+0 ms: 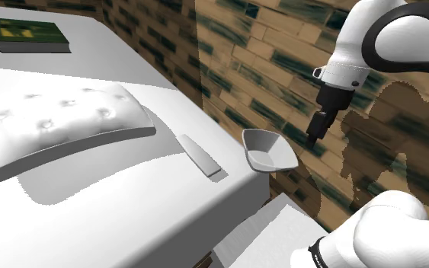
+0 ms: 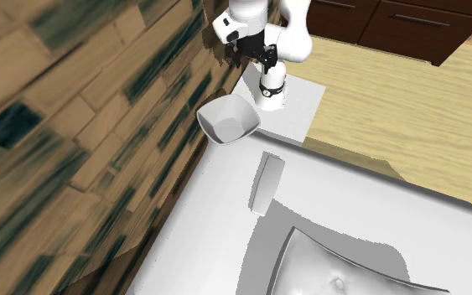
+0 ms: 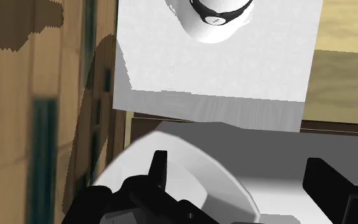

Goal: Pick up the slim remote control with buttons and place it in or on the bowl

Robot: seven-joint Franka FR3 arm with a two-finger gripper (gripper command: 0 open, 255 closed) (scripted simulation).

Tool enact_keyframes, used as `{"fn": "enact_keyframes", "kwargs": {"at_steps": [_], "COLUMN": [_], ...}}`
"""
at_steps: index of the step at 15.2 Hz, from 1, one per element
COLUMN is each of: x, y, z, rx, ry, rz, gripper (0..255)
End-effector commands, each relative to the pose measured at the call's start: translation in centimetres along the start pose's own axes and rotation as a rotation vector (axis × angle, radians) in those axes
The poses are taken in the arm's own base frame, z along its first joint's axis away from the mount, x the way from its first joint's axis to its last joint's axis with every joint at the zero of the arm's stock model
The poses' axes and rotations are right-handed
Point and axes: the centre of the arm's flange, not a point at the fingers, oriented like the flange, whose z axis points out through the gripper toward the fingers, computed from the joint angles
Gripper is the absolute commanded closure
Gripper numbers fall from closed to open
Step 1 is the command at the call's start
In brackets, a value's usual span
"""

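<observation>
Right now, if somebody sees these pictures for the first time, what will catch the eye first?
The black gripper hangs open in the air before the patterned wall, beside the white bowl at the corner of the white surface. The flat white remote lies near the bowl, not touching it, between the bowl and a big white pillow. A green book lies far behind the pillow.

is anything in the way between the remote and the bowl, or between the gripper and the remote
Nothing visible lies between the remote and the bowl, just bare bed. The bowl itself sits between the open gripper and the remote, so the gripper would likely have to pass over it.
</observation>
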Motion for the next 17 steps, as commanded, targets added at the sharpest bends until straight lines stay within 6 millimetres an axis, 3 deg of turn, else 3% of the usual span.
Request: {"fn": "enact_keyframes", "kwargs": {"at_steps": [1, 17], "x": [0.0, 15.6], "y": [0.0, -9.7], "z": [0.0, 7.6], "rx": [0.000, -0.029], "ry": [0.000, 0.122], "rz": [0.000, 0.017], "gripper": [0, 0]}}
